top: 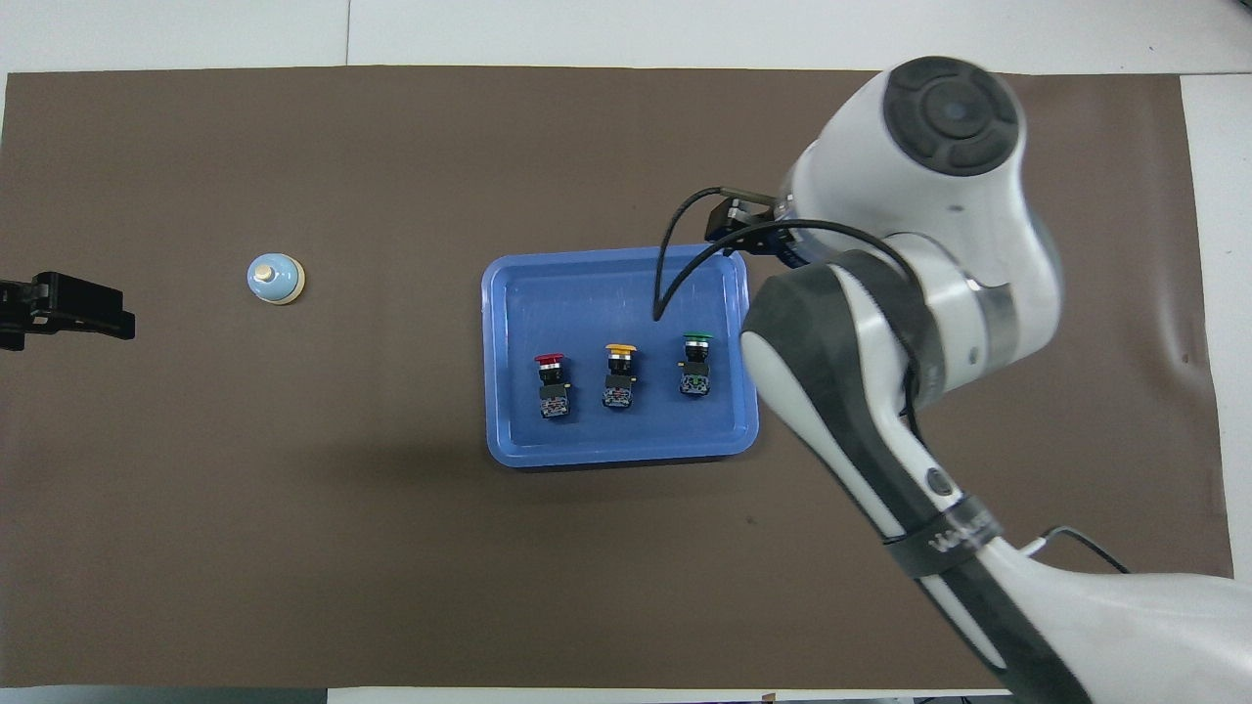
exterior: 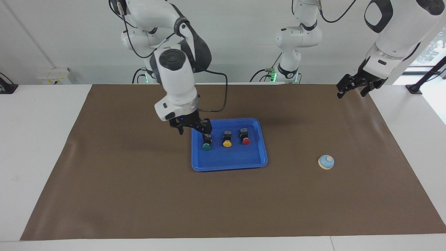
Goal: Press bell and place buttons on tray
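On tray, buttons, right tool raised beside

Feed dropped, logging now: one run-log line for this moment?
buttons: three in tray | bell: on mat, toward left arm's end | right hand: open, empty, over tray edge | left hand: open, waiting

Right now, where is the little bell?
The bell sits alone on the brown mat, beside the tray toward the left arm's end of the table.
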`<action>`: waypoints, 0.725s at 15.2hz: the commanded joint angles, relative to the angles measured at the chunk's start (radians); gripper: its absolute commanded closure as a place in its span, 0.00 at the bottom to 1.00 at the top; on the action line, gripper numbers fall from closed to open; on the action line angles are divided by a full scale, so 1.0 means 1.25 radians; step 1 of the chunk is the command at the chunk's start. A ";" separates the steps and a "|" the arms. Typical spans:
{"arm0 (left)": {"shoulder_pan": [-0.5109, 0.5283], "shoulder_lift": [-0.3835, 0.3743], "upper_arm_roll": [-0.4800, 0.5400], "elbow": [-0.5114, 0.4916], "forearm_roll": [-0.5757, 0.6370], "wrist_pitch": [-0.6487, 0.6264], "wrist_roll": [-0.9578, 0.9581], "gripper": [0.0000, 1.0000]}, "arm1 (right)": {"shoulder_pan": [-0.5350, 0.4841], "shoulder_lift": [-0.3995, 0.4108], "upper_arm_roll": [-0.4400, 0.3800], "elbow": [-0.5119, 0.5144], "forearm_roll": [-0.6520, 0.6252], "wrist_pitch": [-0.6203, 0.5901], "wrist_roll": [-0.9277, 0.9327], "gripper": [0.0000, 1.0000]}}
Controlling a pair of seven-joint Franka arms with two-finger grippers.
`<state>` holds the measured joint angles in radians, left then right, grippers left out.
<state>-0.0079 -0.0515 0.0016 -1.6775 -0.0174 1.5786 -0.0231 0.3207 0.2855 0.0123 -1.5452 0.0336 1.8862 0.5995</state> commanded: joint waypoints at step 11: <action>0.000 -0.005 0.001 0.007 0.003 -0.009 -0.004 0.00 | -0.248 -0.183 0.011 -0.030 -0.030 -0.246 -0.455 0.00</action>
<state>-0.0079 -0.0515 0.0016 -1.6775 -0.0174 1.5786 -0.0231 0.0316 0.1224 0.0119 -1.5459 0.0208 1.6126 0.0625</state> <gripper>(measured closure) 0.000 0.000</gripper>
